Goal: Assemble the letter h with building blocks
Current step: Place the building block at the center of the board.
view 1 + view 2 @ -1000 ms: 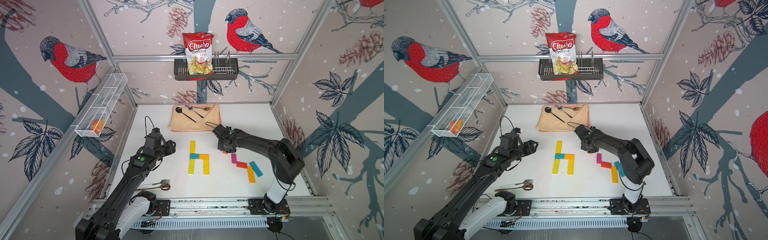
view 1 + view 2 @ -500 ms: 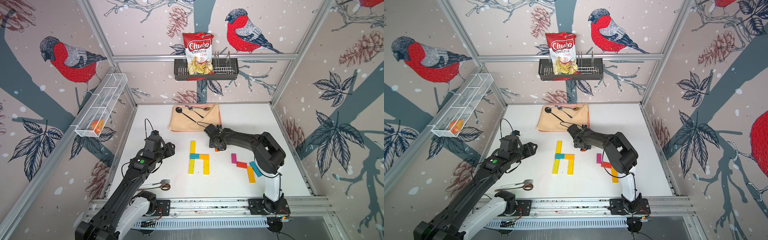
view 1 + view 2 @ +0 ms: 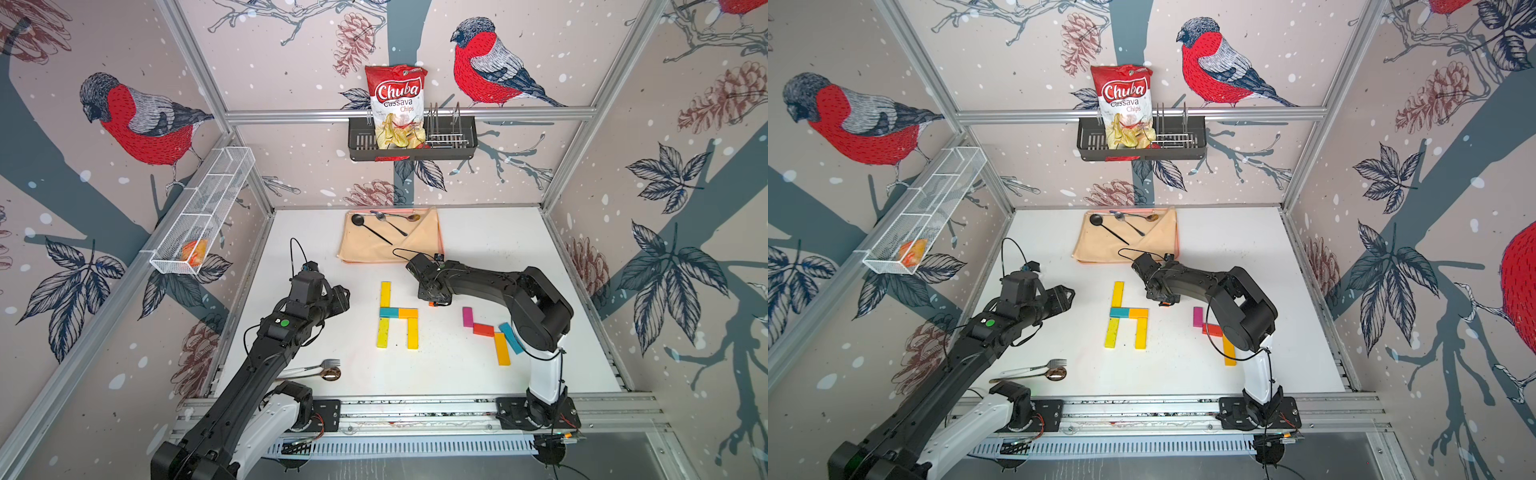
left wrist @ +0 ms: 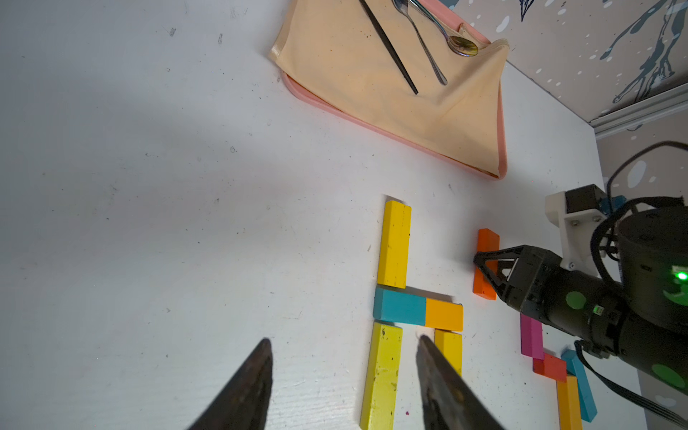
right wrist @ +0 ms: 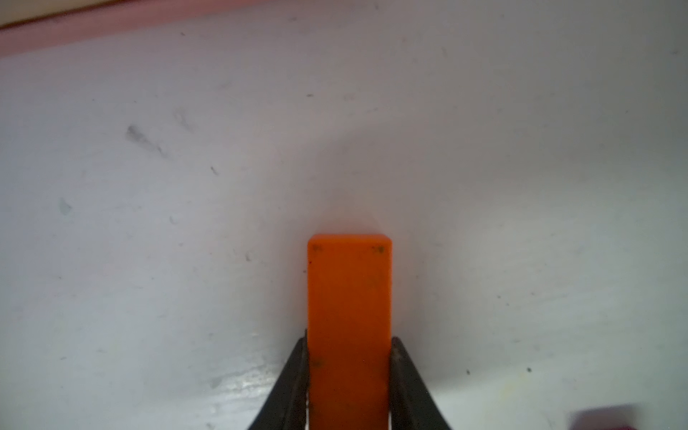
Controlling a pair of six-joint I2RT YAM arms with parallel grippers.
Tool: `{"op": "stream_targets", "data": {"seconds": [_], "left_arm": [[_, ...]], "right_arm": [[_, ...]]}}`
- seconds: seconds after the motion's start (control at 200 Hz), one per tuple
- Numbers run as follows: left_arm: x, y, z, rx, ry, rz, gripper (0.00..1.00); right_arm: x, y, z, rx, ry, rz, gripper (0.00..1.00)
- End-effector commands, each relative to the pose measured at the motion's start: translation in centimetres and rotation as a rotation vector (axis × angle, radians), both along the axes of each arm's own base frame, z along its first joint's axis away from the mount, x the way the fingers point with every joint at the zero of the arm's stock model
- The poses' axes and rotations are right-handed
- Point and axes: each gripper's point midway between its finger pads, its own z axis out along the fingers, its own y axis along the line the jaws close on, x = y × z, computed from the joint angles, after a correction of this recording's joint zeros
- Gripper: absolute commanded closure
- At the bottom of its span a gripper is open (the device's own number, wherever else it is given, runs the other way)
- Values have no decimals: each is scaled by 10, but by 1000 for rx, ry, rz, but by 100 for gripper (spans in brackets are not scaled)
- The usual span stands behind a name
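One Chuba Cassava Chips bag (image 3: 397,106), orange block (image 5: 349,316)

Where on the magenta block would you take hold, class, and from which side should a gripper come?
Grip the magenta block across its two long sides, toward its far end, coming straight down from above. It lies flat, so its narrow width probably suits the jaws best; its near end meets the red block, crowding that end, while the far half looks free on both sides.

Left arm (image 3: 266,353) and right arm (image 3: 486,282) are black with white base links (image 3: 544,374), green dots (image 3: 284,322), looped cables (image 4: 629,394), dark tapered left tool (image 4: 344,338).
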Motion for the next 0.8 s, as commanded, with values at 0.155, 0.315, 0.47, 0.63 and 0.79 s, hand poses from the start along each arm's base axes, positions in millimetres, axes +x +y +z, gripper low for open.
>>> {"op": "stream_targets", "data": {"seconds": [0.155,0.315,0.47,0.63,0.79], "left_arm": [[2,-4,0,-20,-6,-10,39],[3,-4,-2,-19,-2,-9,39],[3,-4,-4,-17,0,-7,40],[4,-4,-5,-15,4,-7,40],[4,-4,-7,-14,7,-10,40]], "right_arm": [[-27,-27,-5,-69,72,12,70],[-19,-22,-7,-71,54,69,71],[-13,-17,-7,-75,45,102,70],[-13,-14,-11,-67,53,98,71],[-10,-18,-15,-69,60,81,70]]}}
